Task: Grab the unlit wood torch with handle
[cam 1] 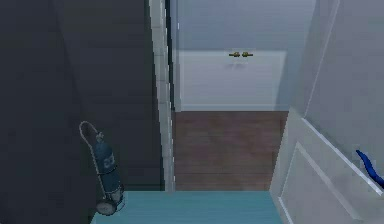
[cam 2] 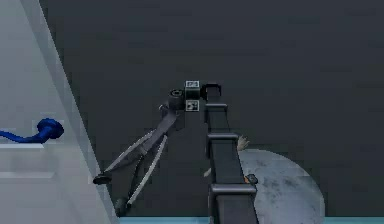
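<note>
From my seat at the controls, I saw the gripper [cam 2: 110,194] in the arm side view a little left of centre. Its dark body sat just left of the two small white marked squares [cam 2: 196,91], and its two thin fingers [cam 2: 128,155] splayed downward to the lower left. Their tips ended near the edge of a white panelled door [cam 2: 30,60] that took up the left of that frame. The fingers were set open. The door edge was right behind the tips, and they held nothing. The dark square bar of the arm [cam 2: 226,170] rose from the bottom edge just right of the middle and leaned slightly left on its way up to the squares, set against a dark charcoal wall [cam 2: 290,60]. A pale grey mottled round disc [cam 2: 280,190] lay at the lower right, partly behind the arm. A bright blue lever handle [cam 2: 40,130] stuck out from the door at the left. In the forward view, a slim dark blue-grey object with a looped handle [cam 1: 104,170] stood upright at the lower left against the dark wall, at the edge of a light blue surface [cam 1: 190,210]. It was a gas cylinder on a wheeled cart, not the torch. Beyond a white door frame [cam 1: 160,90] in the centre, brown wooden floor [cam 1: 230,145] ran to a white door with a brass knob [cam 1: 239,55].
</note>
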Controlling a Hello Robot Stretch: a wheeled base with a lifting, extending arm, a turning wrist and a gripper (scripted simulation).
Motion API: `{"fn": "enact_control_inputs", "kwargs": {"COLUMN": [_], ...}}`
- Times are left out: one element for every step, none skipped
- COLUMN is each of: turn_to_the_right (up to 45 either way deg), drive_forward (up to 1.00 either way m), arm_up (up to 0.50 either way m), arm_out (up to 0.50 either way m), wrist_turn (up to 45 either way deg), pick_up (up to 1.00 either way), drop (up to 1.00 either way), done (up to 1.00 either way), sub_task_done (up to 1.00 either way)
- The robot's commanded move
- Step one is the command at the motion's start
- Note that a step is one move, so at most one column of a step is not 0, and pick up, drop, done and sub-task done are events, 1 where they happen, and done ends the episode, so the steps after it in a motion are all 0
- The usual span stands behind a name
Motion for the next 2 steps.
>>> {"fn": "enact_control_inputs", "kwargs": {"turn_to_the_right": [0.0,0.0], "drive_forward": [0.0,0.0], "arm_up": [0.0,0.0], "arm_out": [0.0,0.0], "wrist_turn": [45.0,45.0], "pick_up": [0.0,0.0], "drop": [0.0,0.0], "done": [0.0,0.0], "sub_task_done": [0.0,0.0]}}
